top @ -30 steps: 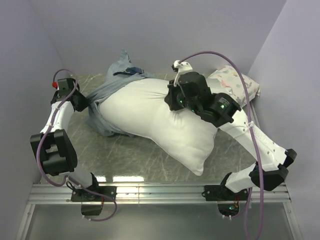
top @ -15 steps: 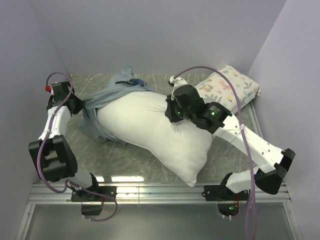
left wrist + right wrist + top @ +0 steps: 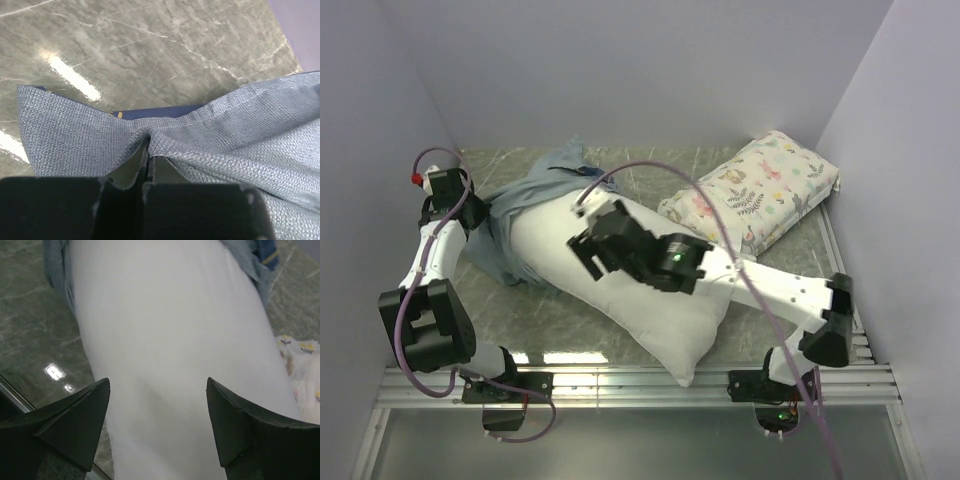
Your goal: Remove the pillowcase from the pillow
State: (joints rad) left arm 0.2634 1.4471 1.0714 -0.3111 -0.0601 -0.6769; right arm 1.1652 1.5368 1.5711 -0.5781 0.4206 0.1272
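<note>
The white pillow [image 3: 620,270] lies slantwise across the table, its far-left end still inside the pillowcase [image 3: 530,190], which shows its pale grey-blue inner side and is bunched there. At the table's left, my left gripper [image 3: 483,214] is shut on a fold of the pillowcase [image 3: 225,135]; the cloth puckers into my left gripper [image 3: 148,152]. My right gripper [image 3: 582,240] hovers open above the pillow's upper half. In the right wrist view my right gripper [image 3: 157,390] has only the bare pillow [image 3: 165,315] between its fingers, and the pillowcase [image 3: 57,265] edges the top.
A floral-print cream pillow [image 3: 755,190] lies at the back right, close to the white pillow's right side, and its corner [image 3: 305,365] shows in the right wrist view. The marble tabletop [image 3: 570,320] ends in a metal rail [image 3: 640,378] at the near edge. Walls stand on three sides.
My right gripper let go of the pillow, opened, and swung left over its upper half. The pillow shifted a little toward the near edge, its left end still in the pillowcase. The floral pillow is now uncovered.
</note>
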